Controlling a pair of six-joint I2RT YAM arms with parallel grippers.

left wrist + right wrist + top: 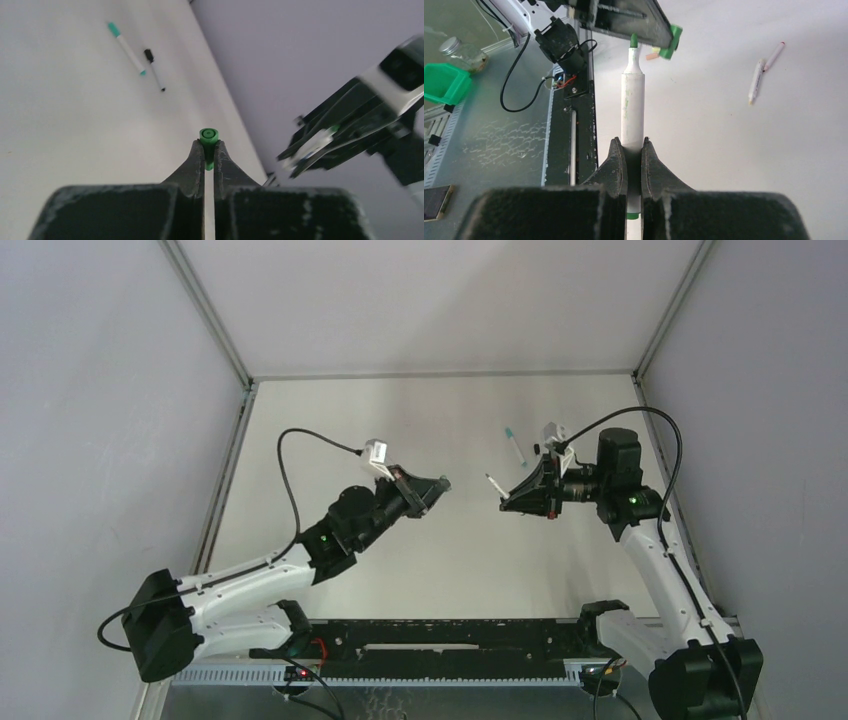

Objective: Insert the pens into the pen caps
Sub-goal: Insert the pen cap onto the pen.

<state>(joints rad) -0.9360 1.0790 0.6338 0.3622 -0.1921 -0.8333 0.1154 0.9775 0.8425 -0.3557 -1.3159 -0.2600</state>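
Note:
My left gripper (208,145) is shut on a green pen cap (208,136), its open end facing outward. My right gripper (633,142) is shut on a white pen (632,95) with a bare green tip. In the top view the two grippers, left (443,484) and right (505,505), face each other above the table with a small gap, and the pen (494,485) sticks out of the right one. In the right wrist view the pen tip is near the cap (674,37) but to its left. A peach cap (652,57) lies on the table.
A teal-capped pen (127,49) and a black-capped pen (154,69) lie side by side on the table near the back right. A green bin (444,82) and a glass jar (461,50) stand off the table beyond the black rail (584,125).

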